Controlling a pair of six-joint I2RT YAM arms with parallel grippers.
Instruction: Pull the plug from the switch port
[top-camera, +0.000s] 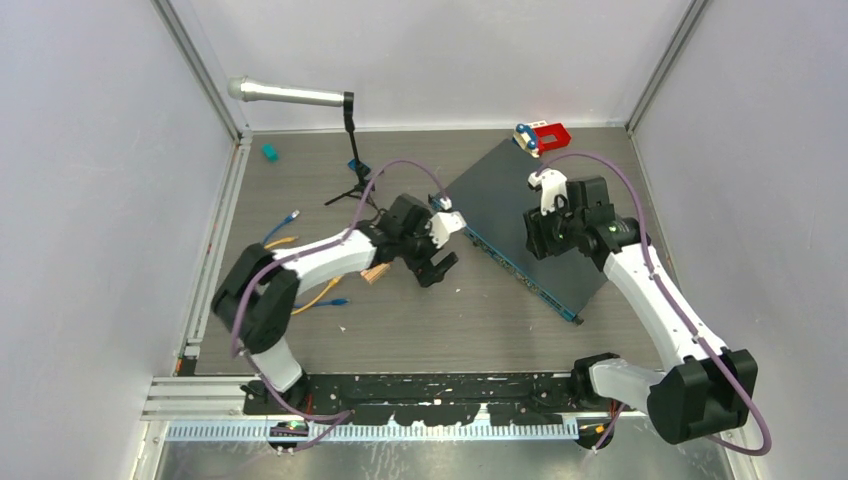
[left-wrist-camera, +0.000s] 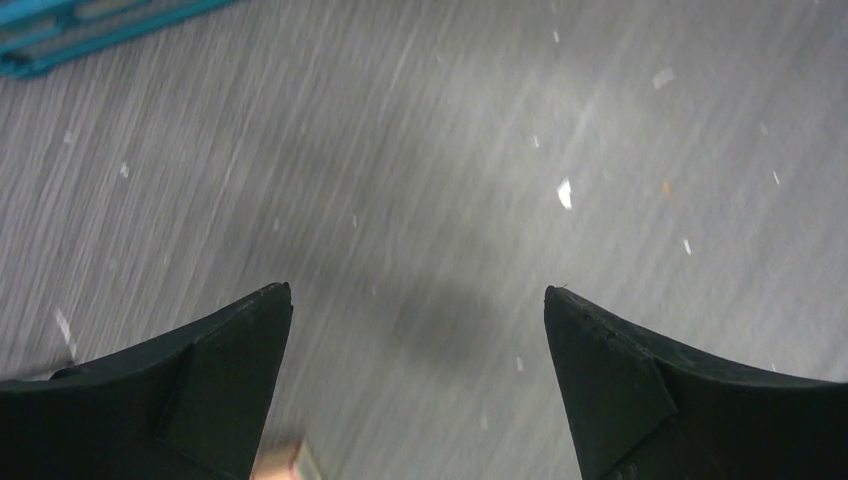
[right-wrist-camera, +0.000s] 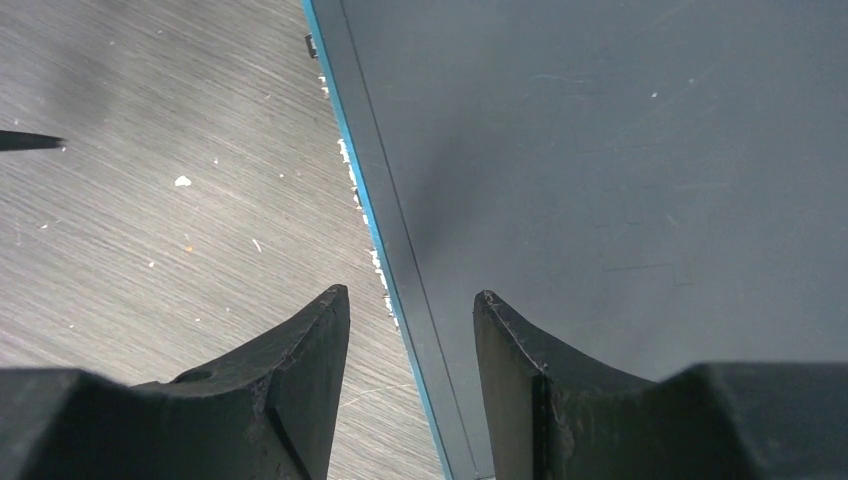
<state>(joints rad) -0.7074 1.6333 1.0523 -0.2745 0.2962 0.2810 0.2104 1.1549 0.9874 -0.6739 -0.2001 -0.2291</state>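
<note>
The switch (top-camera: 520, 215) is a flat dark grey box lying at an angle, its thin blue front edge (top-camera: 515, 270) facing the table's middle. No plug or cable shows in its ports in any view. My left gripper (top-camera: 438, 270) is open and empty, low over the bare table just in front of that edge. In the left wrist view its fingers (left-wrist-camera: 240, 350) are spread wide (left-wrist-camera: 418, 295), with the blue edge (left-wrist-camera: 70, 35) at the top left. My right gripper (top-camera: 540, 245) is over the switch. In the right wrist view it (right-wrist-camera: 412, 300) is open and straddles the blue edge (right-wrist-camera: 372, 235) of the switch (right-wrist-camera: 620, 150).
Loose blue and yellow cables (top-camera: 310, 292) lie on the table by the left arm. A small tan block (top-camera: 375, 275) sits under the left wrist. A microphone on a stand (top-camera: 290, 95) is at the back left, a teal piece (top-camera: 269, 152) near it, and a red and blue toy (top-camera: 542, 135) behind the switch.
</note>
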